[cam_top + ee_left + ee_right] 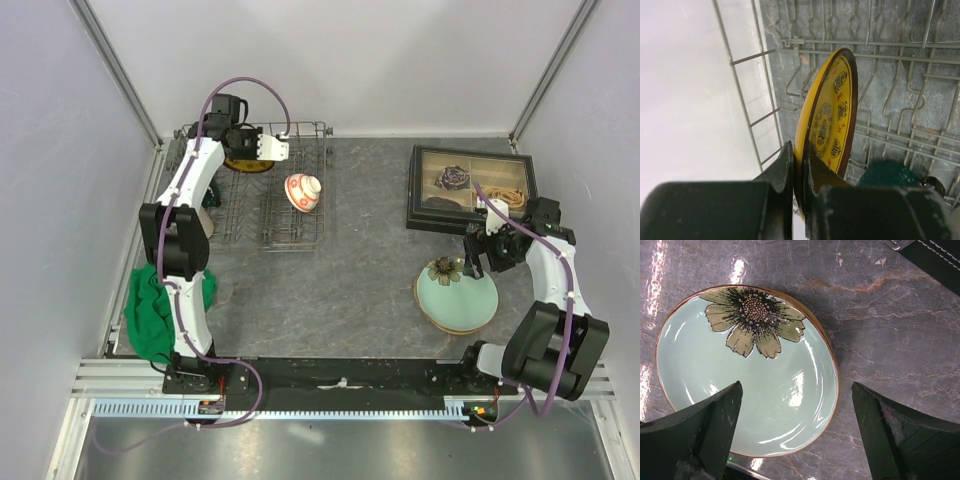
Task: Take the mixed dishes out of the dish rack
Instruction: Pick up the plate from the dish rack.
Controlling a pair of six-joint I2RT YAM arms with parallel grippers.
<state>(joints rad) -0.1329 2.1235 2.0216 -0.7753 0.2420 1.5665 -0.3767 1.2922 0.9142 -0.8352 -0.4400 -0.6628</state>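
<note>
Your left end effector (799, 156) is closed on the rim of the yellow-gold patterned dish (832, 107). The dish stands on edge between the tines at the middle of the far side of the dish rack (900, 50). A dark green mug (887, 174) sits inside the rack just beside that dish, and the small red-and-white bowl (303, 191) rests tilted toward the rack's right side. Well to the right of the rack, the pale green plate (780, 385) with its flower pattern lies flat on the desk (350, 270). Your right end effector (795, 390) hangs over it, jaws spread wide and holding nothing.
</note>
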